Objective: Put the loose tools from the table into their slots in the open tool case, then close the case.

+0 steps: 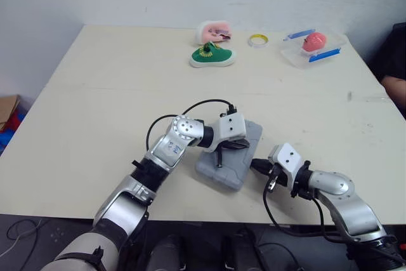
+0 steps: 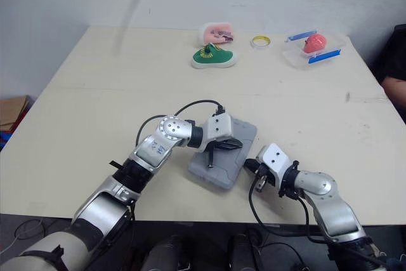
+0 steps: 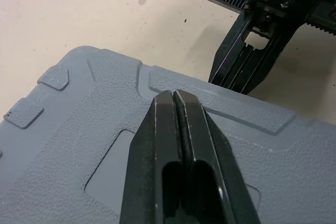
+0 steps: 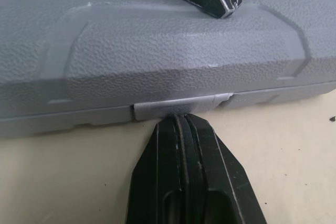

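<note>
The grey tool case (image 1: 235, 168) is lying on the pale table (image 1: 114, 93) close to its near edge, directly in front of the robot. Its lid is down, and its long axis is running away from the robot, leaning a little to the right. I am seeing no loose tools on the table around it, so the packing looks finished and what remains is probably securing the lid. The left gripper (image 3: 174, 96) is reaching in from the left and resting its tips on top of the lid, towards its far end; its two black fingers are pinched together with nothing between them. The right gripper (image 4: 178, 121) is sitting low on the table at the case's right long side, pointing straight in at the seam. Its fingers are also pressed flat together and holding nothing, and its tip is touching a small lighter-grey latch tab (image 4: 176, 107) on that seam. That tab is what the next move is hanging on: it is facing the right arm, so the right gripper is the nearer one, while the left seems to be bracing the lid from above. Far across the table a green shoe-shaped toy (image 1: 212, 56), a roll of tape (image 1: 257, 40) and a clear tray (image 1: 330, 46) are sitting well apart from all this.
</note>
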